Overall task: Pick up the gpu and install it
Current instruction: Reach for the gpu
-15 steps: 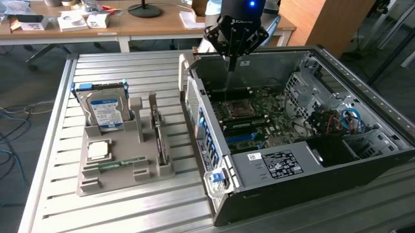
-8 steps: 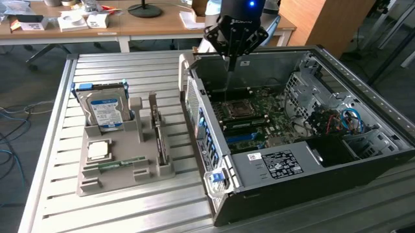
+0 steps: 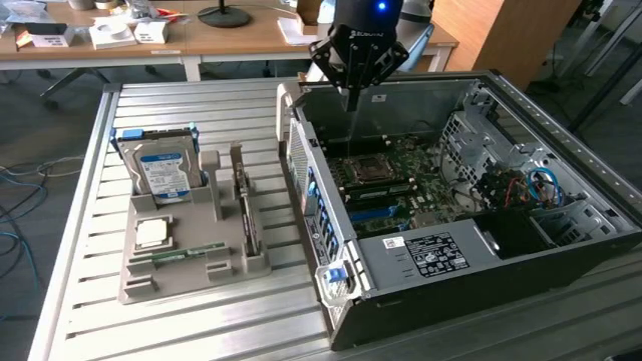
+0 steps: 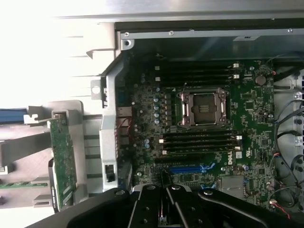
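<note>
Black two-finger gripper (image 4: 164, 197) sits closest to the wrist camera. Its fingers are drawn together to a narrow point with nothing between them. In the exterior view the gripper (image 3: 351, 99) hangs above the open grey tower computer case (image 3: 561, 139), over its far end and above the green motherboard (image 3: 401, 177). The blue expansion slot (image 4: 187, 168) is bare and near the fingertips.

Task item: the gpu (image 3: 243, 207), a thin dark card. It stands on edge in the grey moulded parts tray (image 3: 225, 259) on the slatted metal table (image 3: 150, 105), beside the case wall and well apart from the gripper. The wrist view shows its green board face (image 4: 61, 159). Pick-up not yet made.

Judgement: the grasp is best taken mid-length on the card's top edge, fingers square across its thickness. Lift straight up to clear the tray's slots, keeping off the boxy hard drive with blue-white label (image 3: 165, 169).
</note>
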`<state>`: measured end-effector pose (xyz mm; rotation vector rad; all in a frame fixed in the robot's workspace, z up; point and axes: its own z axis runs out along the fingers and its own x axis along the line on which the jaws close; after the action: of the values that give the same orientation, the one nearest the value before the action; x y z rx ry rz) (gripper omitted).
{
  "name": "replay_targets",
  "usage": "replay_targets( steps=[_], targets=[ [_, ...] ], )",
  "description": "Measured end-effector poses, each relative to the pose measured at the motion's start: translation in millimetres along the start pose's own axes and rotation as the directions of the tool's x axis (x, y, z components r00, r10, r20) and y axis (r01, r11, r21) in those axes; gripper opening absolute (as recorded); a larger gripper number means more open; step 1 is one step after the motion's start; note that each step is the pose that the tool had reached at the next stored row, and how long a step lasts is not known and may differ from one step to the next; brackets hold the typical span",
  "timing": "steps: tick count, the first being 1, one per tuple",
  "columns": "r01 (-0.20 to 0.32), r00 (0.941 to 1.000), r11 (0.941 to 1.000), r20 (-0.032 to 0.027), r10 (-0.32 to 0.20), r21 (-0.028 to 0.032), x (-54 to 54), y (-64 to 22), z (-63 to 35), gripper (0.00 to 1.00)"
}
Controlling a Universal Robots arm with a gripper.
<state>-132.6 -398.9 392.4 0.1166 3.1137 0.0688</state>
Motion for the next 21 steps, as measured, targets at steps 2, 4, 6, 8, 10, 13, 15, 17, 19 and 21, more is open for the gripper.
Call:
replay_targets(
  steps=[2, 4, 6, 8, 10, 13, 15, 17, 19, 21],
  targets=[
    [0.000, 1.0000, 1.0000, 0.0000, 0.000, 0.0000, 4.2, -0.3, 0.2, 0.15],
    [0.000, 1.0000, 1.0000, 0.0000, 0.000, 0.0000, 8.3, -0.7, 0.4, 0.15],
    [0.000, 1.0000, 1.0000, 0.0001, 0.000, -0.0001, 14.4, -1.1, 0.8, 0.15],
    [0.000, 1.0000, 1.0000, 0.0000, 0.000, 0.0000, 18.7, -1.5, 1.0, 0.15],
    [0.000, 1.0000, 1.0000, 0.0001, 0.000, -0.0001, 23.6, -1.8, 1.2, 0.15],
    [0.000, 1.0000, 1.0000, 0.0001, 0.000, -0.0001, 30.8, -2.4, 1.3, 0.15],
    [0.000, 1.0000, 1.0000, 0.0000, 0.000, -0.0001, 35.7, -2.7, 1.4, 0.15],
    [0.000, 1.0000, 1.0000, 0.0001, 0.000, -0.0001, 39.9, -3.1, 1.5, 0.15],
    [-0.001, 1.0000, 1.0000, 0.0001, 0.001, 0.0000, 43.7, -3.4, 1.6, 0.15],
    [-0.001, 1.0000, 1.0000, 0.0001, 0.001, 0.0000, 47.7, -3.7, 1.6, 0.15]
  ],
)
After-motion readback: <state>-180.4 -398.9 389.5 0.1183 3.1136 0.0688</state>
